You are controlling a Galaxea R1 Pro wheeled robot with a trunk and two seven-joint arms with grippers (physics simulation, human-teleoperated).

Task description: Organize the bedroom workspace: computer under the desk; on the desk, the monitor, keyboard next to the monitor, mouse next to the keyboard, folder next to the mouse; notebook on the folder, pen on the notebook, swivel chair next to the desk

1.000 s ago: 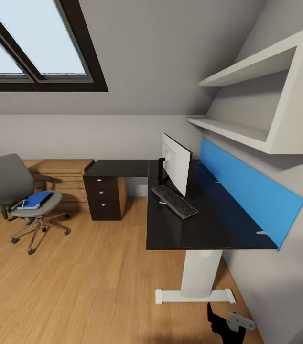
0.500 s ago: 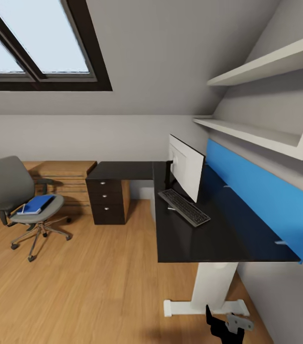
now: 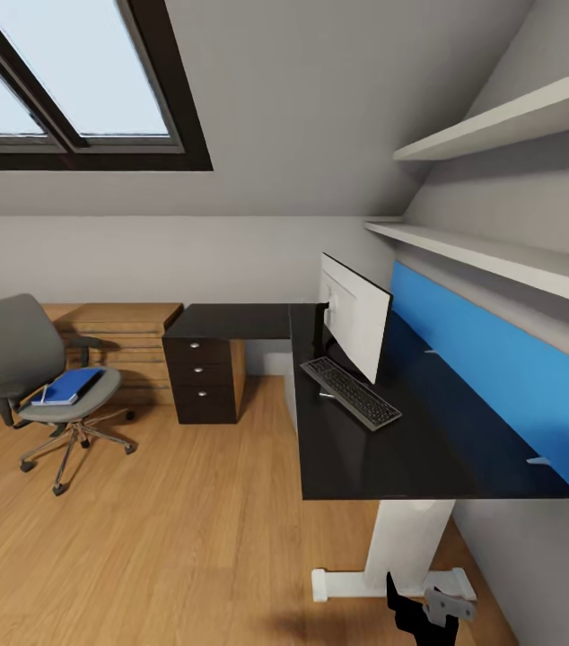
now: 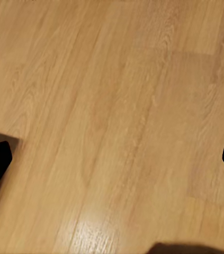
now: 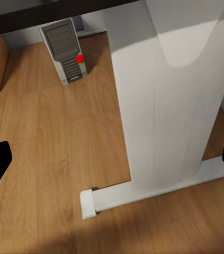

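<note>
Folder (image 3: 71, 384) lies on swivel chair (image 3: 24, 354), frame left, far from my right gripper (image 3: 428, 610) at bottom; both grippers spread, empty.

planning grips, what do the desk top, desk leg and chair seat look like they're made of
Desk top: dark, smooth, slightly glossy, likely laminate or painted board; it shows a faint sheen. Desk leg: white, smooth, satin, probably painted metal, though plastic is possible. Chair seat: matte grey, looks like fabric padding; its base reads as grey metal. These are renders, so only looks.
</note>
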